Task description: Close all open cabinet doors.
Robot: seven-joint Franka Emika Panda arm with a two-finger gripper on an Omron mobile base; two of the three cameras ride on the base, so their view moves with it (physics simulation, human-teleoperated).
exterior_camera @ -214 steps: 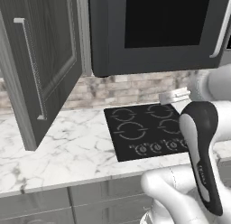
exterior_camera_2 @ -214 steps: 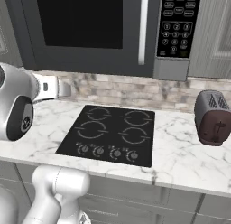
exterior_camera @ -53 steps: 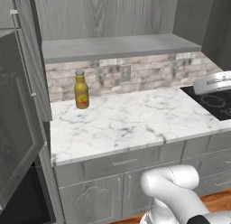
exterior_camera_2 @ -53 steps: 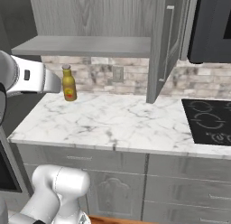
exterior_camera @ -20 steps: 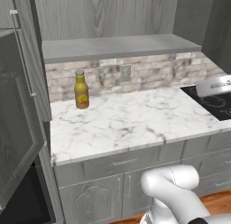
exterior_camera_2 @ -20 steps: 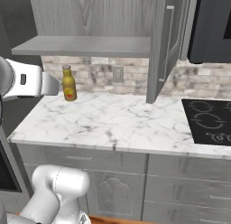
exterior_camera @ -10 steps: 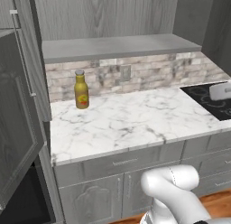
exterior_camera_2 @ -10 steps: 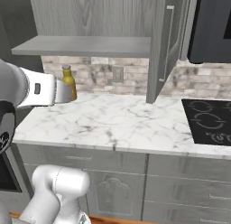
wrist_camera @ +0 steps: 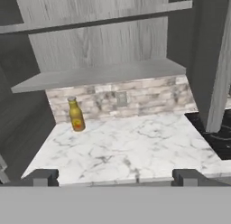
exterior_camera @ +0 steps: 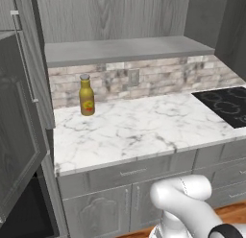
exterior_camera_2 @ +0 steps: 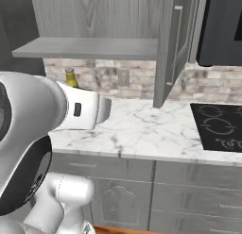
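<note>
1. Grey wood-grain cabinet doors stand open on both sides of the marble counter [exterior_camera: 144, 126]. One cabinet door [exterior_camera_2: 172, 44], with a slim silver bar handle [exterior_camera_2: 178, 39], is swung out edge-on at 1 o'clock in the right base view, its lower edge hanging above the counter's back. In the hand view the same door [wrist_camera: 216, 60] stands at 3 o'clock.
2. A second open cabinet door [exterior_camera: 19, 122], with a raised panel, fills 9 o'clock of the left base view, swung out in front of the tall unit at the counter's left end.
3. Between the two doors: open cabinet interior with a grey shelf [exterior_camera: 125, 49] above a stone-tile backsplash [exterior_camera: 153, 78].
4. Yellow sauce bottle [exterior_camera: 86, 95] stands upright at the back left of the counter, just in front of the backsplash. In the hand view it sits at 9 o'clock; in the right base view only its top shows, behind the arm.
5. Black cooktop [exterior_camera: 226, 105] is set in the counter at 3 o'clock of the left base view, well apart from the bottle. A dark microwave [exterior_camera_2: 222, 28] hangs above it at 2 o'clock in the right base view.
6. Gripper [wrist_camera: 115, 175]: the two dark tips sit at 6 o'clock of the hand view, far apart with nothing between them. It points over the counter's front edge, touching no door.
</note>
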